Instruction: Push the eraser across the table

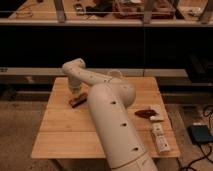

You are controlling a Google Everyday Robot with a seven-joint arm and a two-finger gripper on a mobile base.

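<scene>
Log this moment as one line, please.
task: push eraser | hand: down at table's far left, just above eraser | also there: brown lump, white box

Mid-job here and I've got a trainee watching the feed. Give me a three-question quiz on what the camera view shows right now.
1. True or false: the gripper is over the left part of the table, right by the eraser.
2. Which object lies closest to the table's right front corner? A) the eraser B) the long white box C) the reddish-brown lump
3. Fill in: the reddish-brown lump has a ____ piece at its right side.

Key: 1 true; 2 B; 3 white.
</scene>
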